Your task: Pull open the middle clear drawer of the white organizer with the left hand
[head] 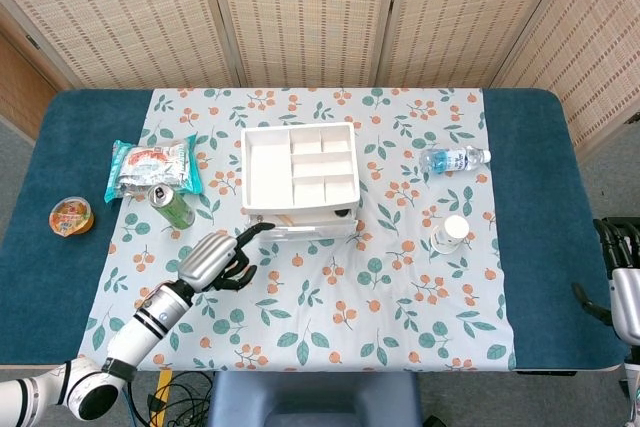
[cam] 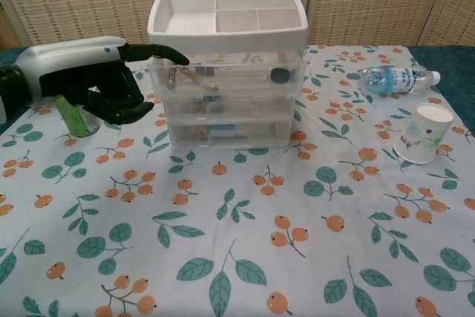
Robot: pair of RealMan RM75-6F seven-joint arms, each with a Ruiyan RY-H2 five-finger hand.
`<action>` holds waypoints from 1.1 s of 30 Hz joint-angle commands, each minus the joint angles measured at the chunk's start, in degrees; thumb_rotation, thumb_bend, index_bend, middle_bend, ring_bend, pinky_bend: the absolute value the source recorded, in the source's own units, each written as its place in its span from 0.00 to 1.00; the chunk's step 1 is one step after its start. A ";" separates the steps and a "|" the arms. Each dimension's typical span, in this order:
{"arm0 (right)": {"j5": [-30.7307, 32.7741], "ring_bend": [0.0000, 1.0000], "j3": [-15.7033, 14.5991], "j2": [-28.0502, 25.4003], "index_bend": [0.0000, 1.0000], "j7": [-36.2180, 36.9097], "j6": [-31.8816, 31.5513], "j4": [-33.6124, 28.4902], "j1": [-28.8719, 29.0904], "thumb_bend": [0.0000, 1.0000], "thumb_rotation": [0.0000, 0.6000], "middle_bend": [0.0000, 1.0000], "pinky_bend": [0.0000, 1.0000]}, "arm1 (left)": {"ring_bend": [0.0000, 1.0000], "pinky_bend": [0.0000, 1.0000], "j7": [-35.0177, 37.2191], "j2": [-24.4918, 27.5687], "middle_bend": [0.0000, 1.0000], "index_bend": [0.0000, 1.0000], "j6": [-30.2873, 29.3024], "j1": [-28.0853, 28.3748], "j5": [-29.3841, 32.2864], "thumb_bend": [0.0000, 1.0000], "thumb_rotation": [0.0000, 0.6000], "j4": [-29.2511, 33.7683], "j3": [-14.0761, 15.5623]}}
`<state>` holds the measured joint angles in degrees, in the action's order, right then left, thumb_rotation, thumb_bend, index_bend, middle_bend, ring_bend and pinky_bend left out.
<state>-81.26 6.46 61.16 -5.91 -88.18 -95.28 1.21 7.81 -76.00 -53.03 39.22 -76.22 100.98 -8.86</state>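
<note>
The white organizer (head: 298, 182) (cam: 226, 16) stands mid-table with three clear drawers under its divided top tray. The middle drawer (cam: 230, 105) sits flush with the bottom one, behind the slightly open top one, and holds small items. My left hand (head: 215, 259) (cam: 96, 83) hovers at the organizer's front left corner. Its fingers are curled in on nothing, except one straight finger whose fingertip (cam: 178, 57) is at the top drawer's left edge. My right hand (head: 620, 247) shows only partly at the right edge of the head view, off the table.
A green can (head: 172, 205) (cam: 74, 113) stands just behind my left hand. A snack bag (head: 152, 167) and a jelly cup (head: 72, 216) lie further left. A water bottle (cam: 397, 77) and a paper cup (cam: 421, 133) are right of the organizer.
</note>
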 commanded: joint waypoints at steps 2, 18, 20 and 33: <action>0.08 0.07 -0.02 0.03 0.00 0.32 0.00 0.28 -0.08 0.30 1.00 0.10 0.09 | 1.00 1.00 -1.05 0.19 0.94 0.12 1.15 1.02 1.65 0.51 1.00 -0.24 -0.65; 0.74 0.07 0.12 0.42 0.00 1.75 0.36 1.71 -0.18 0.30 1.00 0.10 0.09 | 1.00 1.00 -4.62 1.44 0.95 0.16 3.70 3.41 5.01 0.52 1.00 -0.26 -1.24; 0.79 0.07 0.14 0.46 0.00 1.80 0.43 1.80 -0.15 0.30 1.00 0.10 0.09 | 1.00 1.00 -4.73 1.50 0.95 0.18 3.74 3.53 4.95 0.52 1.00 -0.21 -1.19; 1.08 0.07 0.35 0.51 0.00 1.48 0.66 1.76 0.02 0.30 1.00 0.10 0.09 | 1.00 1.00 -3.51 2.58 0.95 0.26 2.88 3.21 2.30 0.52 1.00 0.87 -0.21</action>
<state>-80.17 6.81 61.66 -4.46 -87.52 -93.54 1.23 4.14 -73.57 -50.09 42.52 -73.76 101.69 -9.20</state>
